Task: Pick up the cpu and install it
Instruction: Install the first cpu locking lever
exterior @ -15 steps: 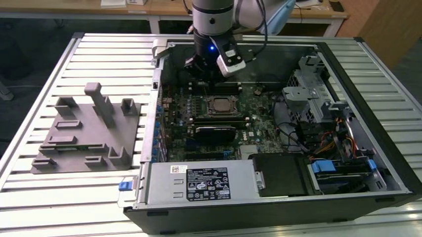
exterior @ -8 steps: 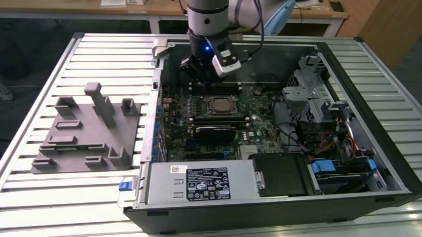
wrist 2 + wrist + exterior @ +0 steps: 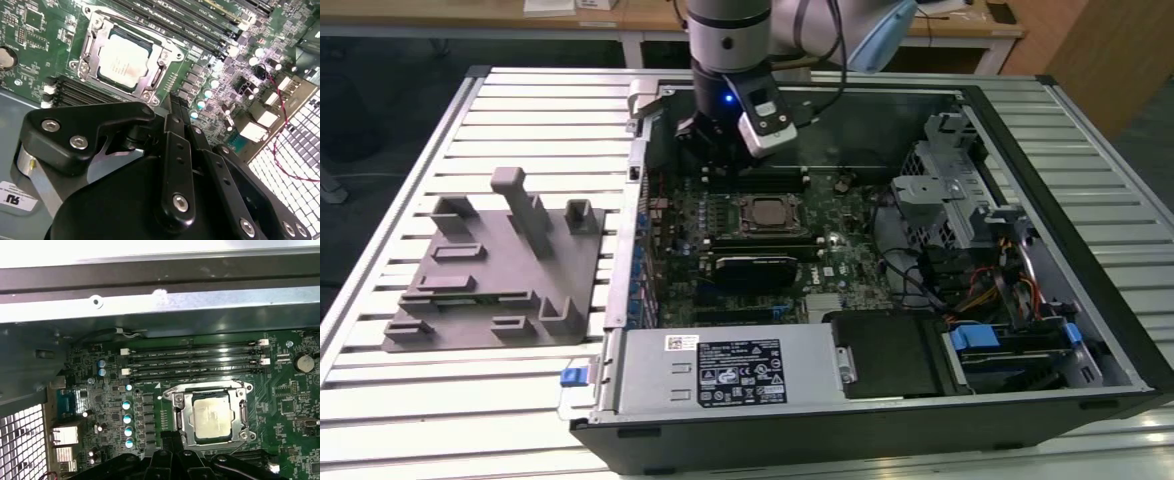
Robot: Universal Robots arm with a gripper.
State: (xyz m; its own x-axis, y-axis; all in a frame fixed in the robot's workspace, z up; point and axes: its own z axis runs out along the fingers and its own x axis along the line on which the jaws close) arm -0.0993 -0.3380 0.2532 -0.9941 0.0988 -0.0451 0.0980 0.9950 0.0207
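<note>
Open computer case (image 3: 630, 180) lies on its side on a slatted metal surface (image 3: 400, 400). Green motherboard (image 3: 847, 250) faces up inside it.

The cpu (image 3: 763, 212) sits in the socket at the middle of the board, pale silvery top facing up. Both wrist views show it square inside the metal socket frame (image 3: 89, 45), with the frame closing round all 4 edges (cpu (image 3: 124, 62), (image 3: 212, 418); frame (image 3: 179, 412)). Cannot tell whether the frame is latched.

1 arm comes down from the top of the exterior view. Its end effector (image 3: 702, 160) hangs over the far part of the case, above the board and apart from the cpu. A white camera block (image 3: 769, 125) is on the wrist beside it.

End effector state: narrow. In the second wrist view the 2 black fingers (image 3: 172, 115) run side by side, close together, with nothing held between them, and the tips (image 3: 176, 100) point at the board just beside the socket. In the first wrist view the end effector (image 3: 169, 439) sits next to the socket frame, not touching the cpu.

4 long dark memory slots (image 3: 192, 360) run parallel next to the socket, also in the second wrist view (image 3: 200, 25).

Grey moulded tray (image 3: 480, 290) rests on the surface at the exterior view's left of the case, well apart from the arm
</note>
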